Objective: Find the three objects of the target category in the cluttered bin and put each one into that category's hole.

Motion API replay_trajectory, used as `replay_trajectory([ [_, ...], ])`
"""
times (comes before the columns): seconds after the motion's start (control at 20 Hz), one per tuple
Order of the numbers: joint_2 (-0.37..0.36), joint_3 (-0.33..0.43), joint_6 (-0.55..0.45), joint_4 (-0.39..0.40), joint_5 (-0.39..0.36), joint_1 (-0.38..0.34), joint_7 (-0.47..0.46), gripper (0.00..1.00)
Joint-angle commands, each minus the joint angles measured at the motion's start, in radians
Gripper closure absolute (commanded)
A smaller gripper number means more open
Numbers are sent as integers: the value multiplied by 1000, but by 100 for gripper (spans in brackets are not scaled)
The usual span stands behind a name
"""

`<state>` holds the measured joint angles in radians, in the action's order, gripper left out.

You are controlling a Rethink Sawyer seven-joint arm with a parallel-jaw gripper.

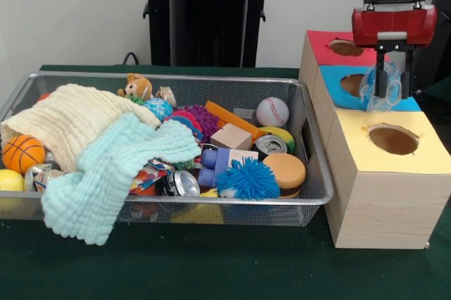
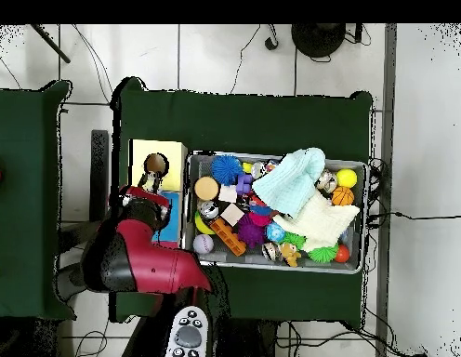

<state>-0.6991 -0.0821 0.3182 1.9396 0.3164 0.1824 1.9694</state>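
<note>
My gripper hangs at the right, over the yellow-topped box, by its hole. It is shut on a small clear plastic bottle, which hangs between the fingers above the edge of that hole. In the overhead view the gripper sits over the boxes to the left of the bin. The wire mesh bin fills the left and middle of the table, also shown in the overhead view. No other clear bottle shows plainly in the bin; cloths cover much of it.
A red-topped box, the blue one and a yellow-topped box stand in a row, each with a hole. The bin holds a cream cloth, a mint cloth, silver cans, balls, blocks and a spiky blue ball.
</note>
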Motion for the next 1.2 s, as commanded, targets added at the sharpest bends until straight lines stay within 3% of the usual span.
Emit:
replay_trajectory([
  [0.05,66,164,-36,107,44,-3,330,100],
  [0.8,52,142,-46,133,60,-1,310,100],
  [1.2,54,155,-24,151,31,-20,315,100],
])
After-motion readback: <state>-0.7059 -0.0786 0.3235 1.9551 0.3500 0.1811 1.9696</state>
